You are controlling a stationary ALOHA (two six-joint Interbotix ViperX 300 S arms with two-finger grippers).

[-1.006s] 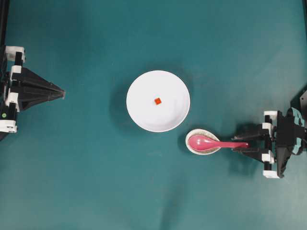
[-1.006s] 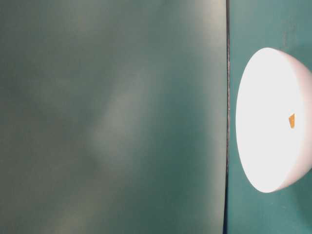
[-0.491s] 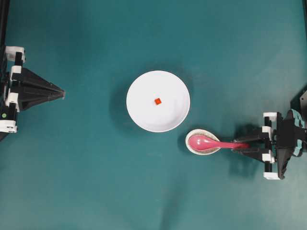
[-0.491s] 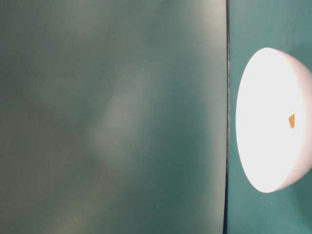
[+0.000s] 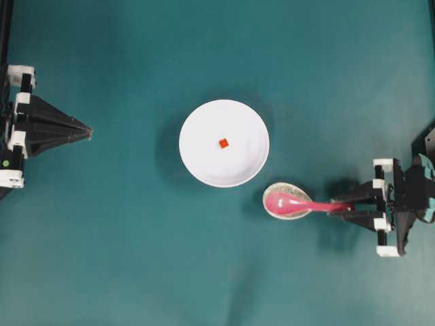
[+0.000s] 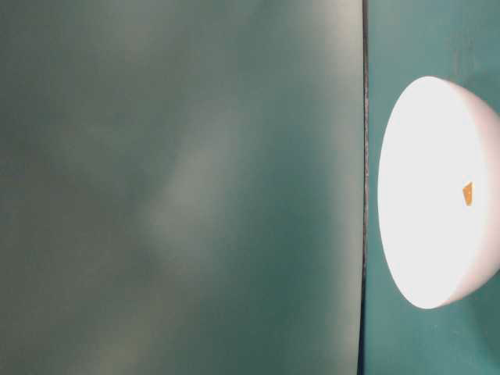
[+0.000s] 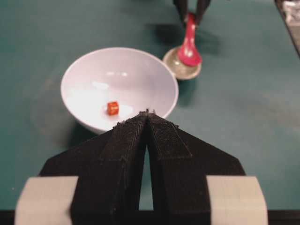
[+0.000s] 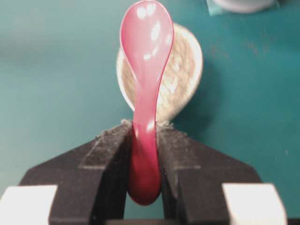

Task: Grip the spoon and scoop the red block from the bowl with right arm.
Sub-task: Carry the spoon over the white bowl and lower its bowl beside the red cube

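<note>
The pink spoon point(image 5: 299, 203) lies with its scoop over a small speckled dish point(image 5: 288, 189), handle pointing right. My right gripper point(image 5: 343, 207) is shut on the spoon's handle. In the right wrist view both pads press the handle of the spoon point(image 8: 146, 61) on either side, at the right gripper point(image 8: 144, 125). The red block point(image 5: 223, 142) sits near the middle of the white bowl point(image 5: 238, 166), up and left of the spoon. My left gripper point(image 5: 90, 132) rests shut and empty at the far left, and in its own view the left gripper point(image 7: 147, 112) points at the bowl point(image 7: 140, 75) and block point(image 7: 112, 108).
The speckled dish point(image 8: 183, 70) sits just below and right of the bowl, nearly touching its rim. The table-level view shows only the bowl point(image 6: 422, 195) with the block point(image 6: 467, 193) and a blurred green surface. The table is a teal mat.
The right gripper's jaws have closed onto the spoon's handle. The spoon's scoop has shifted slightly on the dish. The left arm has not moved.
</note>
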